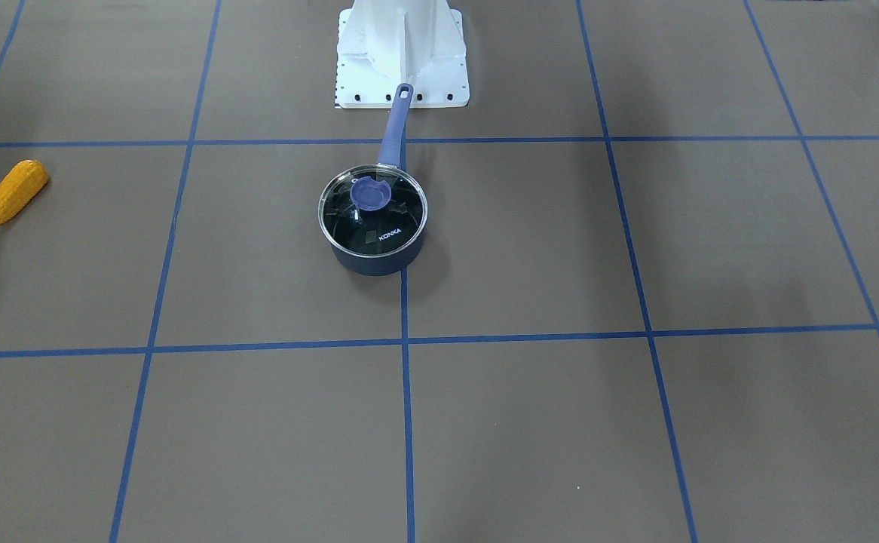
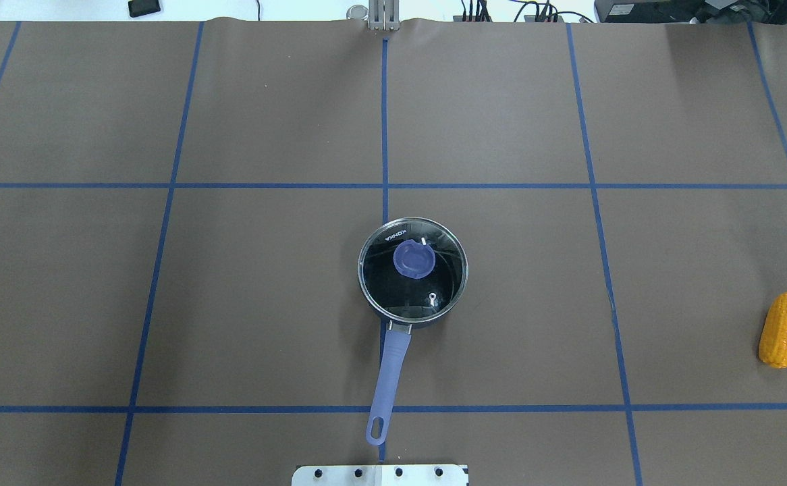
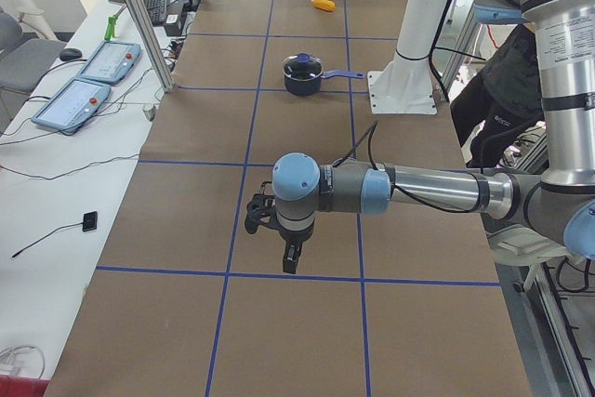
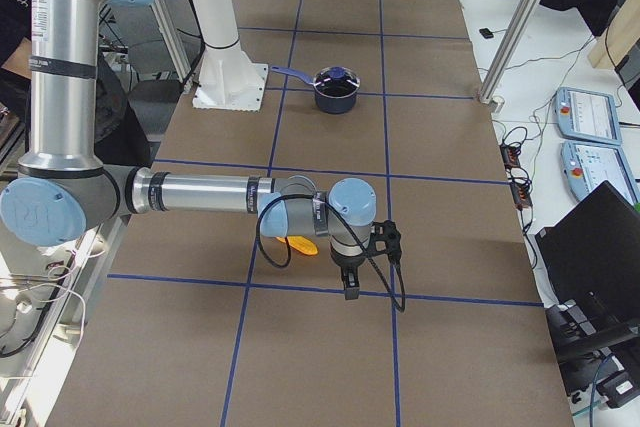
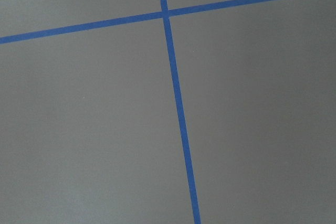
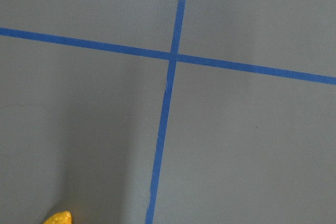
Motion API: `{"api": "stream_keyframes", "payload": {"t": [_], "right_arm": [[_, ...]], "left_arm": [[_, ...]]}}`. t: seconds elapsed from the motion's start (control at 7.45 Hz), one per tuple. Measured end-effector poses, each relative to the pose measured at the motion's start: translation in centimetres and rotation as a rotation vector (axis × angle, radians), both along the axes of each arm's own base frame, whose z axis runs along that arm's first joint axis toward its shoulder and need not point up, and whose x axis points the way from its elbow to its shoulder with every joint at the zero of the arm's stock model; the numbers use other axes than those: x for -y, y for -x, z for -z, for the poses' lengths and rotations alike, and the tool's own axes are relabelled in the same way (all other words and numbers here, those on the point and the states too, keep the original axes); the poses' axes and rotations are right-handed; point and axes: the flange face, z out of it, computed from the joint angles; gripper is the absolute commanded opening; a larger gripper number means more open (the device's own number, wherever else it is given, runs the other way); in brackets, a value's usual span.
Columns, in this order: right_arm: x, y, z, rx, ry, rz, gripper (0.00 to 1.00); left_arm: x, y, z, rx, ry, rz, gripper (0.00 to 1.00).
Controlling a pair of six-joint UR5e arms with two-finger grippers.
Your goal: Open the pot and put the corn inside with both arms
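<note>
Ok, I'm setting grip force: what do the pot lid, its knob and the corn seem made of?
Lid: likely clear glass in a shiny metal rim; the dark inside shows through, with glints. Knob: matte lavender, probably plastic or silicone; I can't tell which. Corn: uniform orange-yellow, slightly glossy kernels, so likely a plastic replica.

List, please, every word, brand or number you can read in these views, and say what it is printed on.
"KONKA": white print on the glass lid of the pot, near its rim.
Screens of the teach pendants: too small to read.
No other text is readable.
</note>
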Motion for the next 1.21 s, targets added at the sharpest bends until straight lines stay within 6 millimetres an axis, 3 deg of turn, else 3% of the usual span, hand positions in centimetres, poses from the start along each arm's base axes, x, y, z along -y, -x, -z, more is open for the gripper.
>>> {"api": "stream_keyframes", "payload": {"t": [0.4, 0.94, 1.21], "right_arm": [[1.5, 1.4, 2.8, 0.029, -0.089, 0.027, 1.00], [2.3, 1.9, 4.7, 0.051, -0.257, 0.034, 1.00], [2.9, 2.5, 5.8, 0.060, -0.257, 0.016, 1.00]], "left_arm": [[2.4, -0.3, 2.5, -0.018, -0.072, -0.004, 0.99], [6.4, -1.4, 4.4, -0.104, -0.220, -0.032, 0.99], [7.0, -3.2, 8.0, -0.218, -0.311, -0.061, 0.99]]}}
